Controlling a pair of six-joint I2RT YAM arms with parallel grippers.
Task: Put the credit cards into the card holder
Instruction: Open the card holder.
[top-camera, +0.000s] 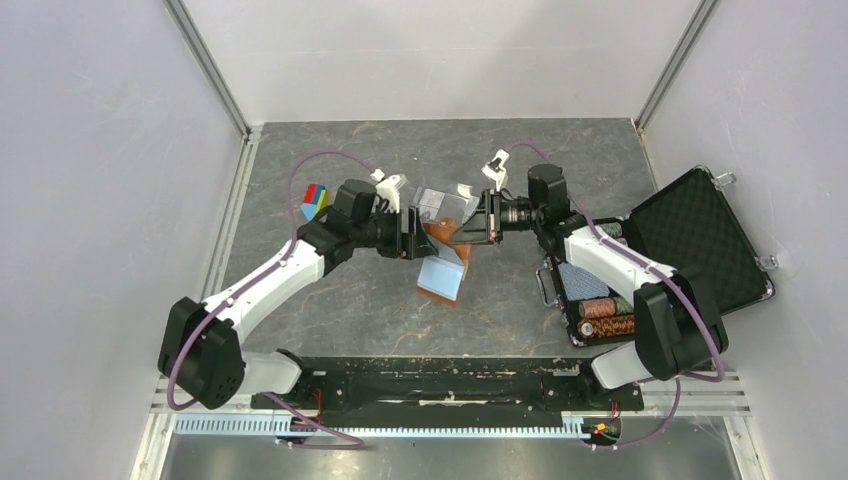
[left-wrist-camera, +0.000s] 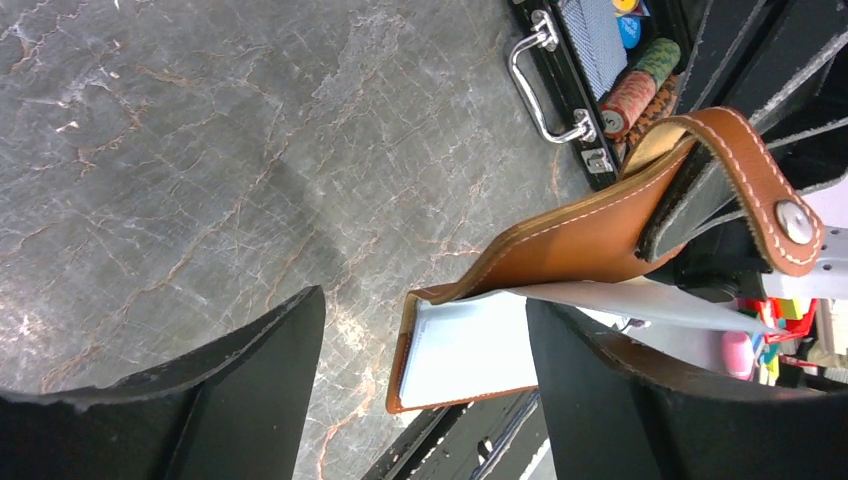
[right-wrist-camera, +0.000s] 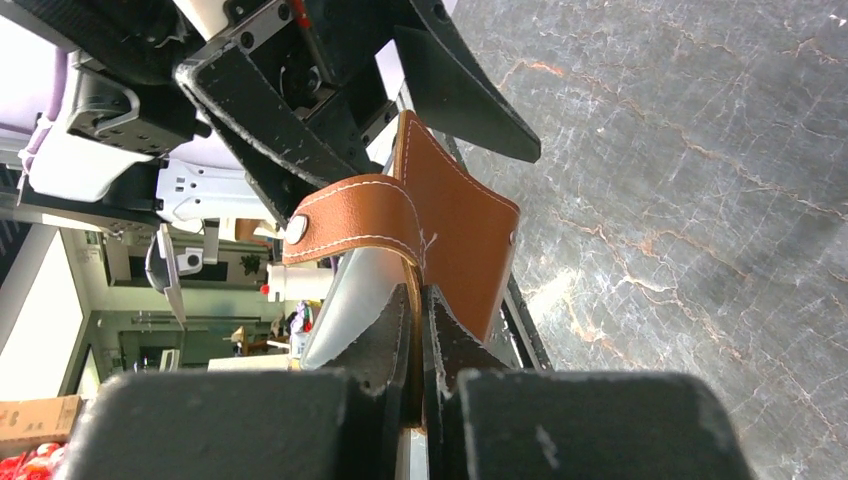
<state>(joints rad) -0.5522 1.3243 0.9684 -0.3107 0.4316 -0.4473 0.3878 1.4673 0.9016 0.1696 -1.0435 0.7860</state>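
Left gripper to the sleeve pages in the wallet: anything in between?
Nothing visible. The left gripper is open, and the pale sleeve pages show straight between its fingers, inside the brown wallet that the right gripper pinches. The snap tab loops clear, off to the side.

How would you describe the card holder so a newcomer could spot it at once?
Look to the middle of the table, where the left gripper and right gripper face each other. Between them is the card holder, pinched in the right one. It alone is brown leather, white-stitched with a snap tab, unlike the clear tray behind it.
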